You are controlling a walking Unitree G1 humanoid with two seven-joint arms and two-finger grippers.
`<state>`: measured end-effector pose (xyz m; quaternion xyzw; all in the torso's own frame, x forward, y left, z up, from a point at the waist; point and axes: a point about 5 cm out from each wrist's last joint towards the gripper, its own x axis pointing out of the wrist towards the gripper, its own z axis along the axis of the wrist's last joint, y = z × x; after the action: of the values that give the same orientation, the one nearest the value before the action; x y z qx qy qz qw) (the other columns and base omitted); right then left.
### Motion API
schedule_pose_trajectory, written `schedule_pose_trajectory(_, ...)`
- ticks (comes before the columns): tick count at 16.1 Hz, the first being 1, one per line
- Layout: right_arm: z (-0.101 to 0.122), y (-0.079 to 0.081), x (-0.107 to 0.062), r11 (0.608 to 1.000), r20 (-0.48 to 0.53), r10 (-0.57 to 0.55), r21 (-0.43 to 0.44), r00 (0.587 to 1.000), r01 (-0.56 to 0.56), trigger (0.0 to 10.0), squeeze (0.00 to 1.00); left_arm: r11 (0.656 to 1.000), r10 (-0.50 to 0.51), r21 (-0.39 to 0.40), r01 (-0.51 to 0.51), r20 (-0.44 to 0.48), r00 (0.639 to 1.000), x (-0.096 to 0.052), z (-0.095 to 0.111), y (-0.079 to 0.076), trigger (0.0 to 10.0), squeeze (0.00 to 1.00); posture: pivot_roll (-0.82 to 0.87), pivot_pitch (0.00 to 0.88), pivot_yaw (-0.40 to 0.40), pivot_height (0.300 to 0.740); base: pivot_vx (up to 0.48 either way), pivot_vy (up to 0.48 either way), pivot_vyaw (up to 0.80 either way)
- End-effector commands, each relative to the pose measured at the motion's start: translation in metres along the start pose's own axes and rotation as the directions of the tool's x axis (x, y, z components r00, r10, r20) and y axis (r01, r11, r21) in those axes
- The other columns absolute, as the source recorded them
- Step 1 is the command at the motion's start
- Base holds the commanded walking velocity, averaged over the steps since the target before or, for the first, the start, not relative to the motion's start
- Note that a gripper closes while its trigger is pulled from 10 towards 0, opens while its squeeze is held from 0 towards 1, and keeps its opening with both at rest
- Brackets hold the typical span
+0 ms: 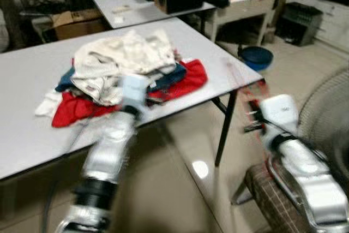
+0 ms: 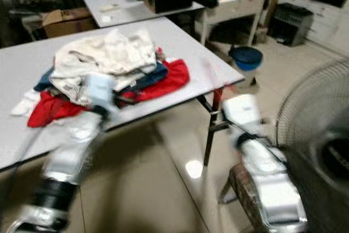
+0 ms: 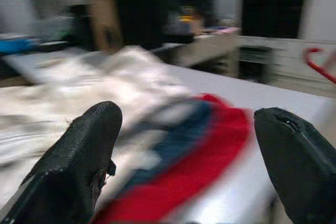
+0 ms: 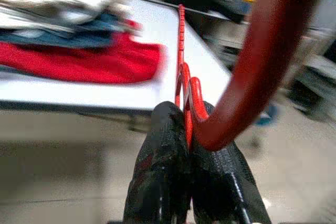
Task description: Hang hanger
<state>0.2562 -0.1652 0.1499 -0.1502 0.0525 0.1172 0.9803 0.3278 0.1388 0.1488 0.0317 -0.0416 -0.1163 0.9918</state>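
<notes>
Table [image 1: 32,135] — clothes [image 1: 125,72]; right gripper [image 4: 186,145] clamps hanger [image 4: 252,61].

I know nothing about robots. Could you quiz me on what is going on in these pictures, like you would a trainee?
1. True or false: the right gripper has its two black fingers pressed together on a red plastic hanger.
2. The pile of clothes lies on which surface? A) the grey folding table B) the floor C) a chair
3. Fill in: the left gripper points at the pile with its fingers ____.

Key
1. True; the hanger's hook curves up from between the fingers.
2. A; cream, blue and red garments are heaped on the tabletop.
3. Open; the fingers are wide apart, nothing between them.
</notes>
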Motion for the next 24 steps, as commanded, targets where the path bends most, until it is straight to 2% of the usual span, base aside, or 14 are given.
schedule_pose_trajectory(1,0.003,-0.005,-0.002,1.000,0.015,-0.002,-0.009,1.000,0.002,10.0,0.00,1.000,0.009,0.002,-0.009,0.014,1.000,0.004,0.003,-0.002,10.0,0.75,-0.16,0.000,0.037,0.740,0.394,0.000,0.00)
schedule_pose_trajectory(4,0.005,-0.005,-0.002,1.000,0.035,-0.001,-0.021,0.999,0.001,10.0,0.00,1.000,0.026,0.004,-0.026,0.031,0.999,0.006,0.007,0.008,10.0,0.75,-0.15,0.000,0.038,0.740,0.396,0.000,0.00)
schedule_pose_trajectory(11,0.005,-0.010,-0.005,0.999,0.050,-0.032,-0.004,0.998,0.032,10.0,0.00,0.999,-0.029,0.028,0.028,0.018,0.999,0.010,0.004,0.005,10.0,0.75,-0.17,0.000,0.059,0.740,0.392,0.000,0.00)
schedule_pose_trajectory(12,0.005,-0.008,-0.006,1.000,0.061,-0.004,-0.007,0.998,0.005,10.0,0.00,0.979,-0.198,0.050,0.196,0.031,0.980,0.007,0.004,-0.001,10.0,0.85,-0.17,0.000,0.065,0.740,0.000,0.000,0.00)
schedule_pose_trajectory(13,0.005,-0.008,-0.006,1.000,0.065,0.006,-0.012,0.998,-0.005,10.0,0.00,0.966,-0.254,0.054,0.251,0.039,0.966,0.006,0.004,-0.003,10.0,0.85,-0.17,0.000,0.068,0.740,0.000,0.000,0.00)
schedule_pose_trajectory(14,0.004,-0.007,-0.007,1.000,0.059,0.020,-0.018,0.998,-0.019,10.0,0.00,0.951,-0.302,0.074,0.299,0.026,0.953,0.006,0.004,-0.003,10.0,1.00,-0.17,0.000,0.073,0.740,0.000,0.000,0.00)
schedule_pose_trajectory(16,-0.001,-0.008,-0.009,0.999,0.037,0.024,-0.028,0.999,-0.023,10.0,0.00,0.901,-0.407,0.153,0.407,-0.031,0.913,0.010,0.004,-0.001,10.0,1.00,-0.18,0.000,0.097,0.740,0.000,0.000,0.00)
schedule_pose_trajectory(19,-0.003,-0.010,-0.012,1.000,0.034,0.007,-0.026,0.999,-0.006,10.0,0.00,0.821,-0.474,0.287,0.494,-0.140,0.869,0.019,0.002,0.002,10.0,1.00,-0.19,0.000,0.128,0.740,0.000,0.000,0.00)
schedule_pose_trajectory(20,-0.004,-0.010,-0.013,1.000,0.033,0.006,-0.027,0.999,-0.005,10.0,0.00,0.790,-0.486,0.328,0.518,-0.181,0.855,0.023,0.001,0.003,10.0,0.65,-0.20,0.000,0.137,0.740,0.000,0.000,0.00)
schedule_pose_trajectory(21,-0.005,-0.007,-0.016,1.000,0.031,0.015,-0.021,0.999,-0.014,10.0,0.00,0.721,-0.498,0.402,0.565,-0.266,0.825,0.027,0.000,0.011,10.0,0.00,-0.21,0.000,0.153,0.740,0.000,0.000,0.00)
schedule_pose_trajectory(22,-0.007,-0.003,-0.018,0.999,0.023,0.032,-0.024,0.999,-0.031,10.0,0.00,0.698,-0.466,0.454,0.554,-0.300,0.832,0.031,0.003,0.020,10.0,0.00,-0.21,0.000,0.160,0.740,0.000,0.000,0.00)
schedule_pose_trajectory(24,-0.009,-0.001,-0.018,0.999,0.019,0.041,-0.021,0.999,-0.040,10.0,0.00,0.682,-0.452,0.479,0.553,-0.318,0.833,0.033,0.003,0.024,10.0,0.00,-0.21,0.000,0.164,0.740,0.000,0.000,0.00)
